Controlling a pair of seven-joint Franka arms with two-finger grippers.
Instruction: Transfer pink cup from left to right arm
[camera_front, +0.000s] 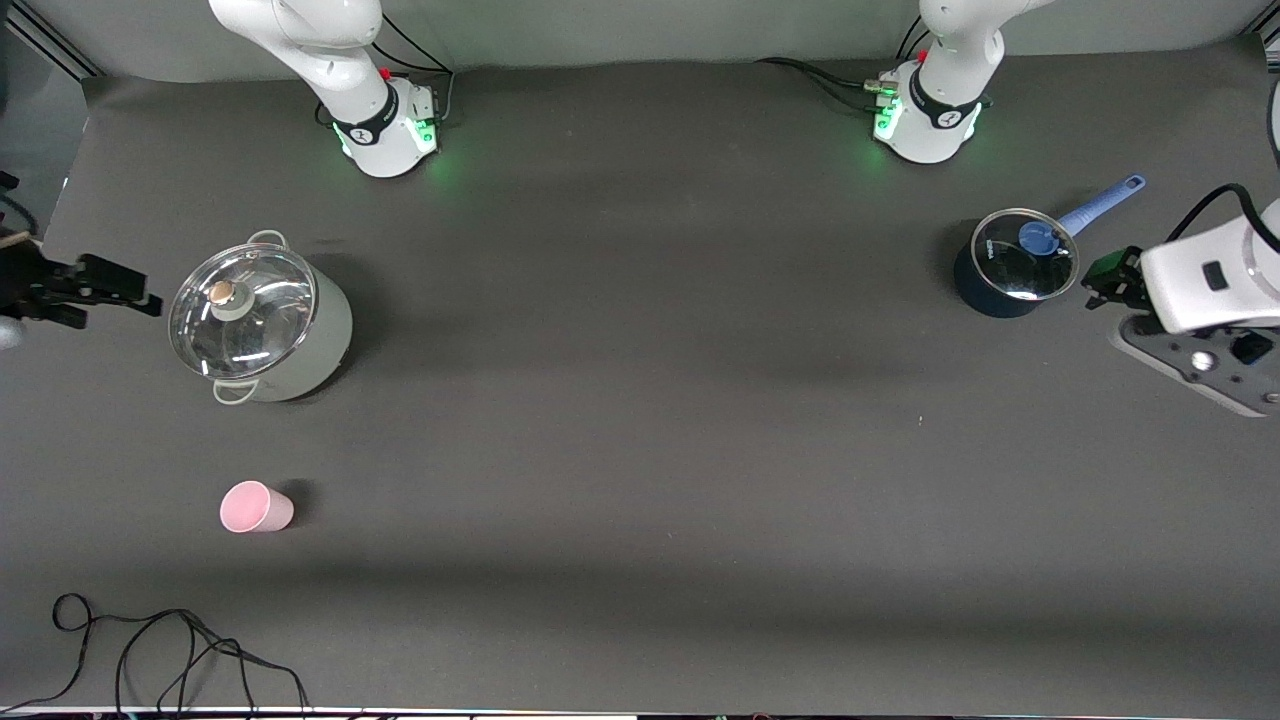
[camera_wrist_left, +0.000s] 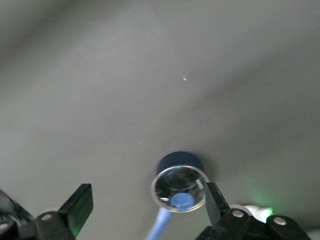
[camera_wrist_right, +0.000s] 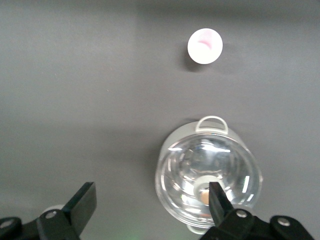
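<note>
A dark grey table (camera_front: 640, 420) fills the view; a loose black cable (camera_front: 170, 650) lies at its nearest edge; the pink cup (camera_front: 256, 507) stands upright, nearer the camera than the lidded silver pot (camera_front: 258, 322); the right gripper (camera_front: 95, 285) hovers beside that pot, jaws spread and empty; the left gripper (camera_front: 1105, 283) hovers beside the blue saucepan (camera_front: 1015, 265), jaws spread, empty.

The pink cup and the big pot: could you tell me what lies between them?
Nothing: bare table between pink cup and big pot, in the front view.
</note>
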